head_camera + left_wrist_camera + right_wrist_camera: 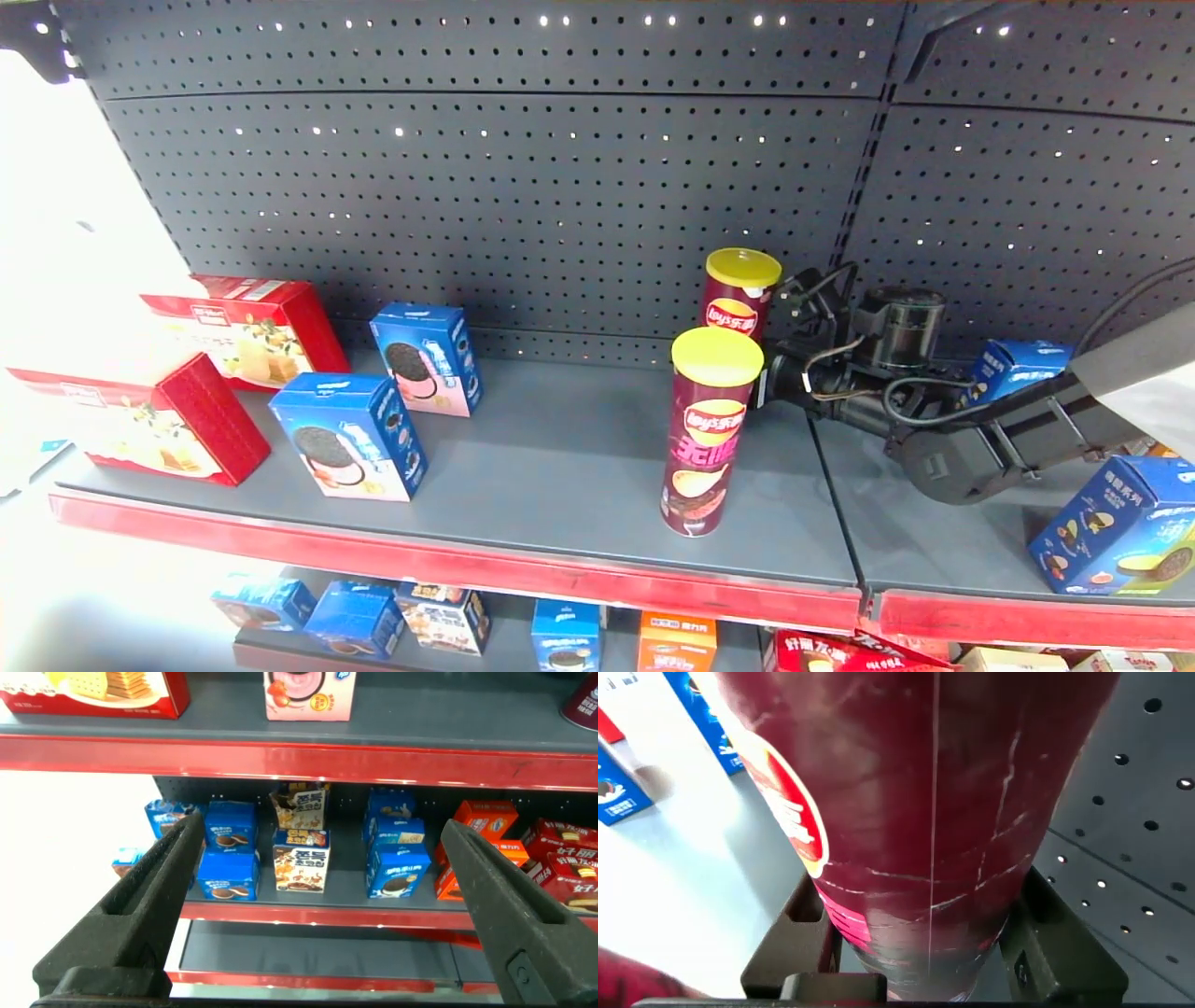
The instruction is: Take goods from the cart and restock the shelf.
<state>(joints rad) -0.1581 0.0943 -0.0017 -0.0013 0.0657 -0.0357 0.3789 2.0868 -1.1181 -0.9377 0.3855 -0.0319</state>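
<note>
Rear chip can (738,299): maroon tube with a yellow lid, upright at the back of the shelf deck (560,467), close to the pegboard wall (513,205). Its lower part is hidden behind the front can, so whether its base sits on the deck cannot be told.
Right gripper (920,943): clamped on the rear chip can, one finger (799,919) pressed to each side of the tube. The right arm (896,392) comes in low across the deck from the right.
Front chip can (708,439): same maroon tube and yellow lid, upright near the deck's front edge, just ahead of the rear chip can, free of the gripper.
Left gripper (320,826): fingers spread wide, nothing between them, held level with the lower shelf (318,910) below the red edge strip (299,756).
Lower shelf stock: blue boxes (229,849), a brown-and-white carton (301,859) and an orange box (481,831), standing in rows.
Left of the cans: two blue cookie boxes (353,434), one behind the other, well apart from the cans; farther left, two red boxes (252,331).
Right of the arm: a blue box (1120,527) at the deck front and, probably the same kind, another (1018,369) at the back behind the arm.
</note>
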